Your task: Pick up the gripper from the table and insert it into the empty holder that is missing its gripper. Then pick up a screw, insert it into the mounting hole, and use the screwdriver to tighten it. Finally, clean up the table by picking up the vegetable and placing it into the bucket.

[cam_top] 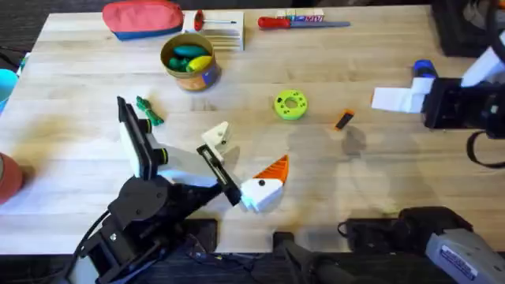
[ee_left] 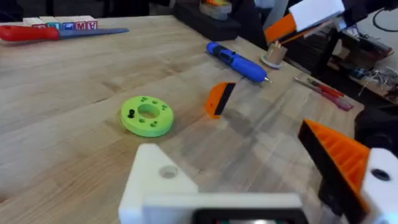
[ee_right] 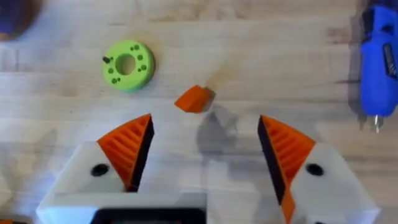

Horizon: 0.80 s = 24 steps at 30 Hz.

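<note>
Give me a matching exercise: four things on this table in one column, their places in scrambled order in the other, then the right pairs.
Things
1. green disc
2. small orange-edged piece
3. leafy toy vegetable
4. red pouch

Places
A. far edge of the table, left of the red-handled screwdriver
B. right of the disc, lying apart
C. near the table's middle
D. beside the left arm, short of the yellow can

Pairs: 1-C, 2-B, 3-D, 4-A

A green disc with holes (cam_top: 290, 105) lies mid-table; a red pouch (cam_top: 143, 18) and red-handled screwdriver (cam_top: 300, 23) sit along the far edge.
</note>
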Motion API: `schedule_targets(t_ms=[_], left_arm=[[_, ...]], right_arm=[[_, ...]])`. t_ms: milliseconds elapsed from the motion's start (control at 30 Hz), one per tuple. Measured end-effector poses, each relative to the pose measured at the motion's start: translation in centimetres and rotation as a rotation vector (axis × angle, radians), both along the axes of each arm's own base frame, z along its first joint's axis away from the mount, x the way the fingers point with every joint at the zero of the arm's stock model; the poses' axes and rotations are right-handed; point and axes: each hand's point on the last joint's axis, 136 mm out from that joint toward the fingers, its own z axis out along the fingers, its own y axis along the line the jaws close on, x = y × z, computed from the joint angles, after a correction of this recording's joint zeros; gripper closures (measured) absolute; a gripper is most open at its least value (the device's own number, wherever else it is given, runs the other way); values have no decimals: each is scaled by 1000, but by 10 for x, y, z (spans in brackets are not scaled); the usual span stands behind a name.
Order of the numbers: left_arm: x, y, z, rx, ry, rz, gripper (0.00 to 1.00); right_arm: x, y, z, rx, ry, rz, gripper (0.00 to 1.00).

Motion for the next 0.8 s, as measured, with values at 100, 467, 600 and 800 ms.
schedule_targets(t_ms=[100,467,600,800], left_arm=[[0,0,0,-1,1,0,14],[0,0,0,-1,2,0,15],[0,0,0,-1,2,0,14],[0,0,0,-1,2,0,14]], right_arm=[[3,1,-9,-7,91,-45,7],[17,43,-17,83,137,-154,7],[20,46,-29,93,187,-204,7],[25,47,-57,67,291,-308,34]])
